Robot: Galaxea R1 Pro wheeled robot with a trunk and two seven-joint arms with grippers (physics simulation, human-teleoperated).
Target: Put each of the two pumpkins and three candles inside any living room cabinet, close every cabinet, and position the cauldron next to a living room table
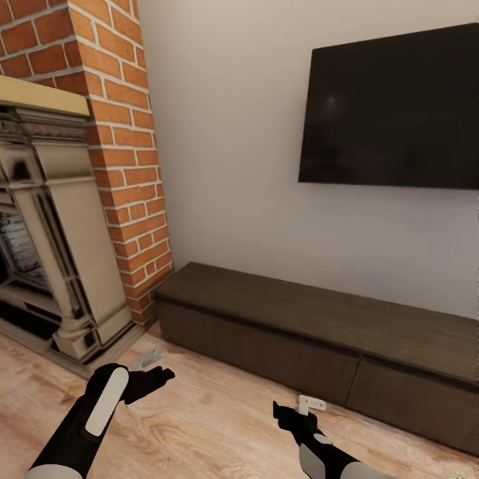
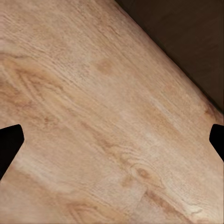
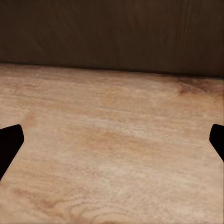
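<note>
While both arms hung low over the floor (image 1: 199, 426), the left gripper (image 2: 112, 140) stood spread wide, its dark fingertips (image 2: 10, 144) at the picture's two edges with only bare planks between, and the right gripper (image 3: 112, 140) was spread just the same and held nothing. The right wrist view faced the cabinet (image 1: 319, 339) front squarely across a strip of planks, where the left wrist view caught only a dark corner of it. The head view alone gave the room: cabinet drawers closed along the wall, television (image 1: 392, 106) above, brick chimney (image 1: 126, 146) and fireplace surround (image 1: 60, 233) to the left.
</note>
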